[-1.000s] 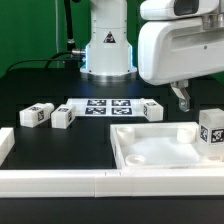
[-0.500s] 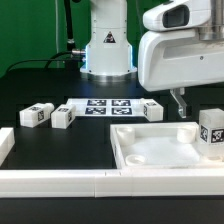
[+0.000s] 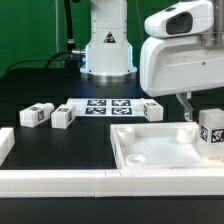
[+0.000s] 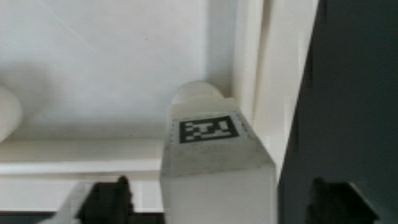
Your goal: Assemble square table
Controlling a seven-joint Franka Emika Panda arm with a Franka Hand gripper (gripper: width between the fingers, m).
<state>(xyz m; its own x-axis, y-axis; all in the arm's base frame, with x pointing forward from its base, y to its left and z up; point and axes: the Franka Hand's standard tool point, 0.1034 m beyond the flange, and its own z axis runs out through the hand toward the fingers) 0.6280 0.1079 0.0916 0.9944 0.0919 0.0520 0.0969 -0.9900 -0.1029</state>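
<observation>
**Gripper poised over a leg post at the panel's edge**

Gripper [image 3: 185, 108] hangs low over the square panel [image 3: 150, 152], which lies flat on the black table [image 3: 60, 145] at the exterior view's right, just behind the long white border rail [image 3: 60, 182]. One leg post [image 3: 212, 132] stands at the panel's right edge. Whether it sits in a corner socket cannot be told. In the wrist view a tagged post lies between the two fingers [image 4: 111, 200], with a strip of white showing on its left and a dark gap on its right. The jaws therefore stand apart around it and have hold of nothing.

Three more leg posts rest on the table well apart from the panel. Two lie at the exterior view's left [image 3: 38, 114] [image 3: 62, 118] and one [image 3: 153, 110] just beside the marker board [image 3: 100, 105].

Handling, as judged from appearance:
- **Material:** all parts look like rigid moulded plastic, light and stiff and unlikely to deform under the pads. Their smooth faces may let a shallow grip slip.
- **The post:** it is best taken across two opposite flat sides near mid-height, square to its axis, so that it neither tilts nor pivots when lifted.
- **The panel:** it is too wide for the jaws. It offers only its raised rim as a hold, and being light it may slide if nudged.
</observation>
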